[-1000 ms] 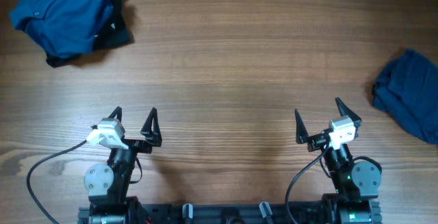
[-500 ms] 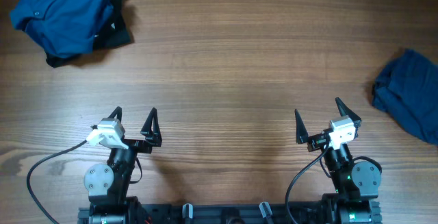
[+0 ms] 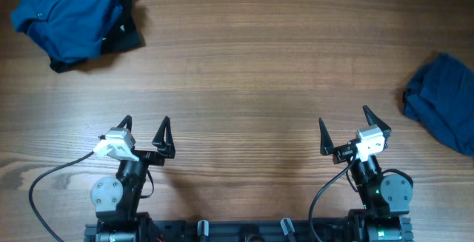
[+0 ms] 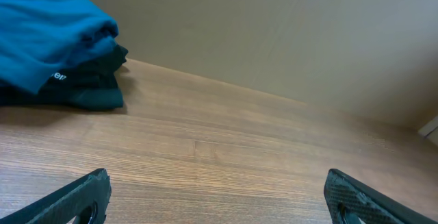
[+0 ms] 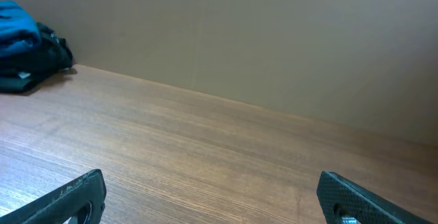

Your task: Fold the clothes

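A pile of clothes [image 3: 70, 18] lies at the table's far left corner: a brighter blue buttoned shirt on top of a darker piece. The left wrist view shows this pile [image 4: 48, 53] at its upper left, and the right wrist view catches it [image 5: 24, 46] at its far left edge. A separate crumpled dark blue garment [image 3: 443, 101] lies at the right edge. My left gripper [image 3: 144, 135] stands open near the front, empty, far from the pile. My right gripper [image 3: 344, 131] is open too, empty, left of the right garment.
The wooden table [image 3: 244, 72] spreads bare between the two heaps. A plain beige wall [image 4: 274, 32] rises behind the far edge. The arm bases and a grey cable [image 3: 52, 179] sit along the front edge.
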`<state>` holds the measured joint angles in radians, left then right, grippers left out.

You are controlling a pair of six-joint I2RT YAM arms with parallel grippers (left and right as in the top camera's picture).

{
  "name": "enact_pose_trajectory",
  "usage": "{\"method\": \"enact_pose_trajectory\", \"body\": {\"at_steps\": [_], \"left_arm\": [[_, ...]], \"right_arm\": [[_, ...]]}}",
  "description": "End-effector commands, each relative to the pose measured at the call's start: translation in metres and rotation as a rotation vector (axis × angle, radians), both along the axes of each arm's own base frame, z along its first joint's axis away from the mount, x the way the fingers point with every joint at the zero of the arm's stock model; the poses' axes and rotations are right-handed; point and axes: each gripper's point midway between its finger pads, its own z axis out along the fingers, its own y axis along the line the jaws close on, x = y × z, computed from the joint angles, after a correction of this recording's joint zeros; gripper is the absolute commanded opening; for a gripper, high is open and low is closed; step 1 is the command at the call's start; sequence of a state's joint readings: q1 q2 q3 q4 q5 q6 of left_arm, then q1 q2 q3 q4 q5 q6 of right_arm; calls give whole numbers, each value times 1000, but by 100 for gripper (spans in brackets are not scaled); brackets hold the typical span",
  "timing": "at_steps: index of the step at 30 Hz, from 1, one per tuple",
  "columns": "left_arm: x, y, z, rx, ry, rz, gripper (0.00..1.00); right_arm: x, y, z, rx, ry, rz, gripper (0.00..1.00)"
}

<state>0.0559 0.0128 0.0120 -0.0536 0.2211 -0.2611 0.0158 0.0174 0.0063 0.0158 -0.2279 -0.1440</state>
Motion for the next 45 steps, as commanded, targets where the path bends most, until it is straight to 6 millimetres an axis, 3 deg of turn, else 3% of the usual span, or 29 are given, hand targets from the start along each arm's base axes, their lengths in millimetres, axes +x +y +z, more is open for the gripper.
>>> {"method": "enact_pose_trajectory", "body": {"at_steps": [1,36,40,42,45], "left_arm": [[0,4,-2,-8,5,22,100],[0,4,-2,-8,5,22,100],[0,4,-2,-8,5,22,100],[0,4,-2,-8,5,22,100],[0,4,-2,-8,5,22,100]], "right_arm": [[0,0,1,-13,-8,4,100],[-1,2,1,-9,-9,13,100],[-15,38,4,131,33,243,100],[-24,54,4,319,123,345,100],[-26,57,4,534,226,365,100]]}}
